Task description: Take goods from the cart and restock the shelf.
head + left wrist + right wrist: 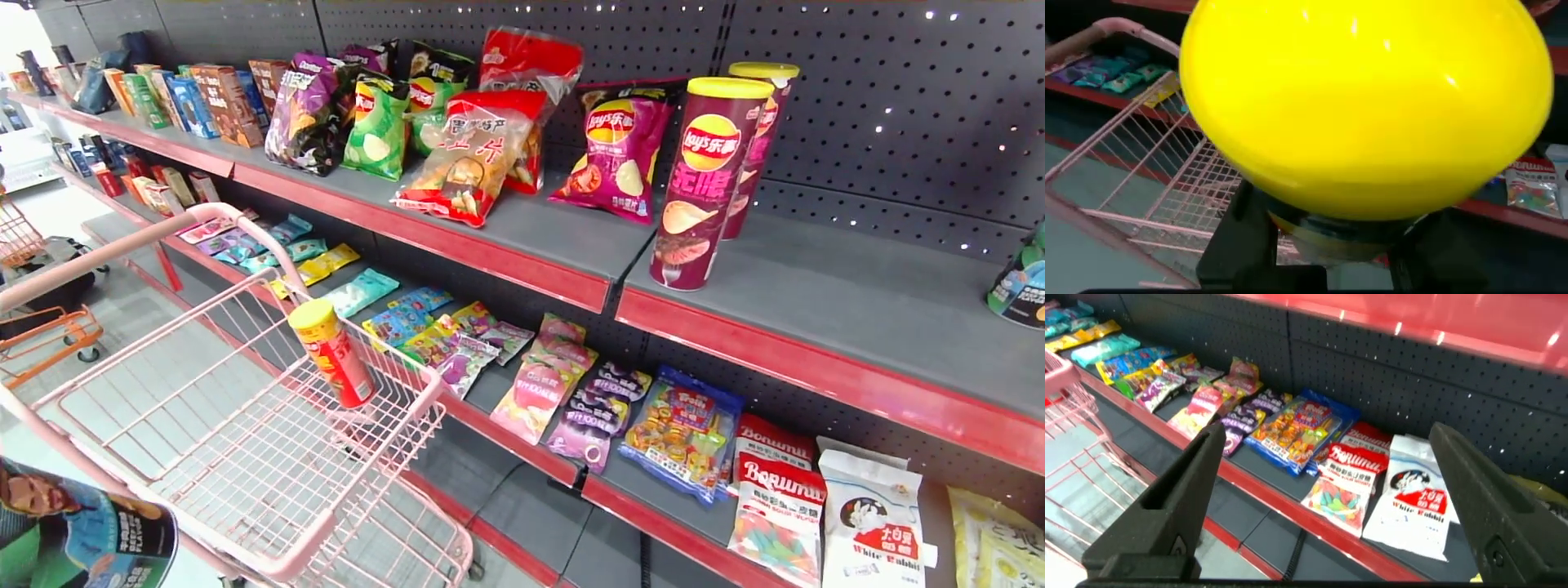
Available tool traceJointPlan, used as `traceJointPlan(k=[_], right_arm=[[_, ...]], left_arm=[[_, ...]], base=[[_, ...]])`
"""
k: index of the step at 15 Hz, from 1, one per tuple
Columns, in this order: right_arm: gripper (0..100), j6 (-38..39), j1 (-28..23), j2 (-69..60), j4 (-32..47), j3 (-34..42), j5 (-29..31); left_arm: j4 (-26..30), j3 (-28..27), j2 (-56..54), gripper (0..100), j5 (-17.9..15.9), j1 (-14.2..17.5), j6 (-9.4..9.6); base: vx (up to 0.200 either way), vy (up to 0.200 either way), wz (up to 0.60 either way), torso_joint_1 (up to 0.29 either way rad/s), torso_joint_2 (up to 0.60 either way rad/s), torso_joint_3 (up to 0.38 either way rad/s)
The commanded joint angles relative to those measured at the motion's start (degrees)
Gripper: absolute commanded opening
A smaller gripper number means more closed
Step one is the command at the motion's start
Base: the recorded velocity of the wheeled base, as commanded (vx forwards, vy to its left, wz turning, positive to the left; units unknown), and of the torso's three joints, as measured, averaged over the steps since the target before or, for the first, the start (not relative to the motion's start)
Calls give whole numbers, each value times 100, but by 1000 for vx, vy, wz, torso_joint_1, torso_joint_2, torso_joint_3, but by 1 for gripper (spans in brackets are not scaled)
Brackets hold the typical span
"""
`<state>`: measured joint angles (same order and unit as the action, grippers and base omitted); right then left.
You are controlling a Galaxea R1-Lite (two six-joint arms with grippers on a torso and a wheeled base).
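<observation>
- Left gripper [1333,249] grasps a cylindrical dark-labelled can with a glossy yellow plastic lid [1364,98]; its dark fingers [1241,245] press on either side just under the lid.
- In the head view this dark-labelled can [82,531] sits at the lower left corner, on the near side of the pink wire shopping cart [98,257].
- Right gripper [1327,449] is released, its two black fingers [1167,514] spread wide and holding nothing. It hangs in front of the lower shelf [1249,494], near the flat blue sweet bag [1298,429] and the white paper sweet bag [1413,498].
- A red cardboard can with a yellow lid [333,353] stands tilted in the cart's far corner, leaning against the wire wall.
- On the grey upper shelf with a red front edge [816,294], two tall maroon cans with yellow lids [706,184] stand upright, one behind the other.
- Beside them a magenta crisp bag [616,155] leans back, with more crisp bags further along to the left.
</observation>
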<state>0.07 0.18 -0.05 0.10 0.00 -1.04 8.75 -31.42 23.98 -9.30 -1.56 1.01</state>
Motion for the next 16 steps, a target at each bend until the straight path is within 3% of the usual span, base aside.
traceJointPlan(k=[1,6,8,9,10,16], right_arm=[[100,1,-1,5,-1,0,-2],[100,-7,-1,5,-1,0,-2],[100,-16,-1,5,-1,0,-2],[100,-16,-1,5,-1,0,-2],[100,-16,-1,5,-1,0,-2],[100,-16,-1,5,-1,0,-2]], left_arm=[[4,224,-438,0,174,-2,48],[4,267,-561,0,201,-2,171],[12,267,-552,0,570,7,198],[39,259,-535,0,825,-2,312],[56,267,-552,0,825,-11,435],[30,540,-693,0,570,-46,453]], base=[[0,0,0,203,-559,-349],[0,0,0,230,-595,-367],[0,0,-600,200,-488,-293],[0,0,-600,168,-413,-246],[0,0,-600,144,-383,-222],[0,0,-600,21,-32,-23]])
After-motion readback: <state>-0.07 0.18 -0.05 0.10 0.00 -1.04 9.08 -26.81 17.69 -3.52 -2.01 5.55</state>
